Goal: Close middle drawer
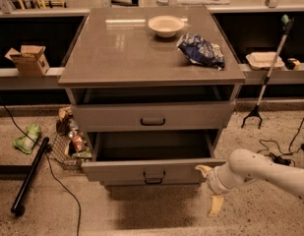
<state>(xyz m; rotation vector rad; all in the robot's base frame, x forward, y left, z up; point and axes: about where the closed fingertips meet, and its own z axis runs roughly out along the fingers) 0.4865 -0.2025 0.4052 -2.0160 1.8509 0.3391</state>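
The middle drawer [117,171] of the grey cabinet [141,58] stands pulled out, its shallow inside empty, with a small dark bar handle [154,174] on its low front panel. Above it the taller top drawer [152,116] is out only slightly. My gripper [210,188] is at the right end of the middle drawer's front panel, fingers spread open and empty. The upper fingertip [203,169] is at the panel's right corner and the lower one [215,206] hangs below it. The white arm [269,171] comes in from the right.
A bowl [166,25] and a blue bag [200,50] lie on the cabinet top. A wire basket [68,149], a black pole [28,176] and a green packet [26,137] are on the floor left. A grabber tool [267,77] and cables [277,154] are on the right.
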